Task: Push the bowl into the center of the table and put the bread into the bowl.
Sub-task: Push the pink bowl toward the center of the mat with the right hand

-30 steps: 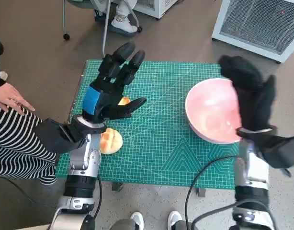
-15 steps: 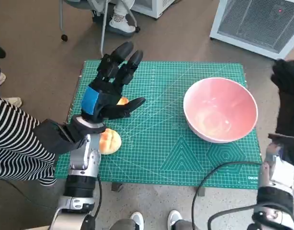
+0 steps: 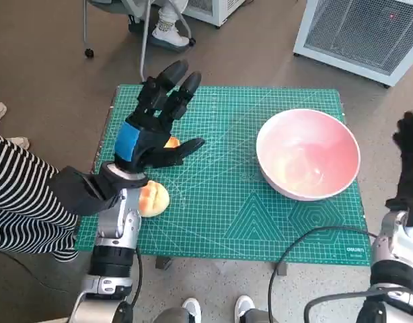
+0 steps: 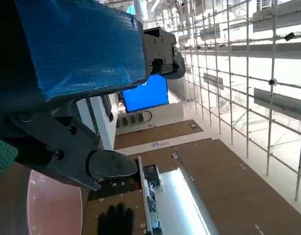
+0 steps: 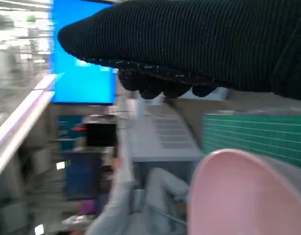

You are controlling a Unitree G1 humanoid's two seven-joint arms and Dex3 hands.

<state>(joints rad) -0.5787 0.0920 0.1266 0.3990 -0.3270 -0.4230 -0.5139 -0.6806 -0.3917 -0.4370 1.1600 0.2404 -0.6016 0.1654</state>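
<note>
**Bowl sits on the right side, nearest our right hand**

We see the pink bowl [image 3: 308, 153] on the right half of the green mat [image 3: 227, 215], toward its right edge rather than the middle. Our right hand [image 3: 411, 161] hangs just off that edge, beside the bowl and not touching it; its fingers hardly show, so we cannot tell whether they are spread or curled. A push toward the middle would run leftward from there. The bread [image 3: 153, 199] lies near the mat's left edge, just under our left hand [image 3: 156, 128], which hovers empty with fingers spread wide.
</note>
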